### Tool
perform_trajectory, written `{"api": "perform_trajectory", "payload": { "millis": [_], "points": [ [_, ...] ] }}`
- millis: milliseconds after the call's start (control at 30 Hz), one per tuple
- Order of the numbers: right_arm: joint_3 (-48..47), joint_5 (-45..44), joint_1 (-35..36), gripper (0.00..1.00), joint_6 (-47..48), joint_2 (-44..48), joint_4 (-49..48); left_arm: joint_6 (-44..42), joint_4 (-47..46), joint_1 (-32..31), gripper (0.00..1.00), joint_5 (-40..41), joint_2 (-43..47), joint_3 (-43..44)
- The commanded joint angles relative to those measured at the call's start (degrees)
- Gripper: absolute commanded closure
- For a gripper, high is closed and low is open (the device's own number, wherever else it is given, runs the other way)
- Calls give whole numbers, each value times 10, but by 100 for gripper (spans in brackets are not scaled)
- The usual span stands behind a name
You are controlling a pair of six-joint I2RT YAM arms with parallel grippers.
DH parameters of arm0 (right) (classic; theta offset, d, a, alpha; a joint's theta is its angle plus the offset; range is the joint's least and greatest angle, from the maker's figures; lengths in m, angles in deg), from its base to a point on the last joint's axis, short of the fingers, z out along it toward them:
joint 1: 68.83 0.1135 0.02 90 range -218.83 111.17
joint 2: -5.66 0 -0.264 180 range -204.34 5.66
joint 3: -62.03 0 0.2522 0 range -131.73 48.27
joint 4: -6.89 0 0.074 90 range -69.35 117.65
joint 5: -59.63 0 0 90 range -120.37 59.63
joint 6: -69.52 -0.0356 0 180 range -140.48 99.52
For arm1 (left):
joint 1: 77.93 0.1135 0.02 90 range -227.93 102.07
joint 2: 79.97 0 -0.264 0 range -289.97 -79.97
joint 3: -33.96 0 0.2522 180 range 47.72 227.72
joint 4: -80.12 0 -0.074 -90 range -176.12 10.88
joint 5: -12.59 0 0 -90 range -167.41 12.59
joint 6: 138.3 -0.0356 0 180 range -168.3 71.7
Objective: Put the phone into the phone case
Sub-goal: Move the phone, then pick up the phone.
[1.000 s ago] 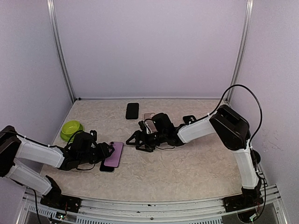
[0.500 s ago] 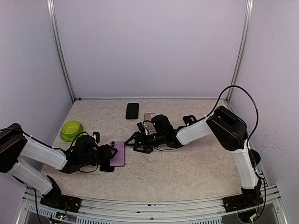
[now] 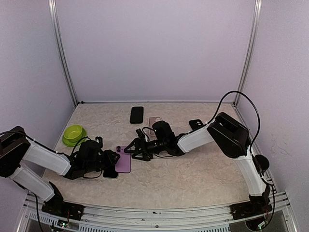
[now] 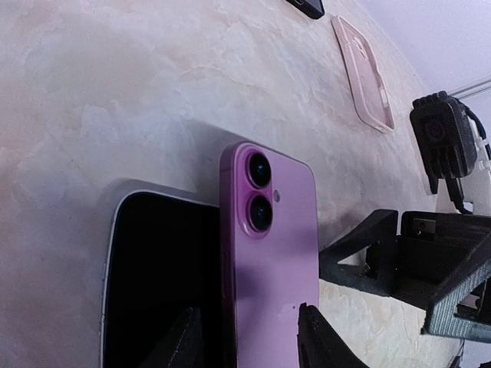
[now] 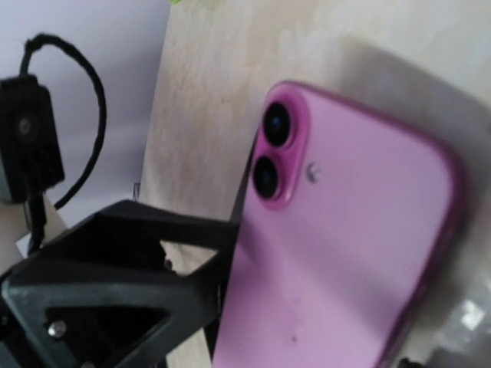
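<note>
With the phone point(image 4: 272, 253) half over a dark slab point(image 4: 157, 268), the left claw point(image 4: 249, 333) at its left edge (tightly or not, I cannot tell) and the right claw point(image 3: 134, 151) spread at its camera end, secure a square hold before heading for the case point(image 4: 363, 73) well beyond.

Phone point(image 5: 345, 245): pink-purple, back facing camera, tilted, fills centre and right; blurred.
Lenses point(image 5: 270, 153): two, stacked in raised corner bump, small dot beside.
Left gripper point(image 5: 230, 253): black triangular frame lower left, one finger running up to phone's edge.
Black block point(image 5: 27, 146) with looping cable point(image 5: 77, 100): upper left.
Bench point(image 5: 199, 77): beige, marbled.
</note>
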Motion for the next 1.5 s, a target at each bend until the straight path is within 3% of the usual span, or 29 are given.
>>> {"api": "perform_trajectory", "payload": {
  "millis": [0, 400, 833, 1133, 1300, 1467],
  "points": [
    [13, 3, 10, 16, -10, -23, 6, -7, 85, -15, 59, 56, -20, 21],
    [23, 12, 10, 15, -15, -22, -6, -18, 195, -56, 74, 151, -42, 84],
    [28, 17, 10, 15, -17, -19, -9, 1, 241, -67, 92, 160, -101, 122],
    [23, 18, 10, 15, -20, -25, -7, 1, 251, -69, 96, 151, -127, 135],
    [24, 32, 10, 21, -34, -33, -29, -4, 242, -71, 97, 144, -130, 134],
    [25, 40, 10, 35, -51, -40, -63, -8, 235, -73, 97, 140, -125, 130]
  ]
}}
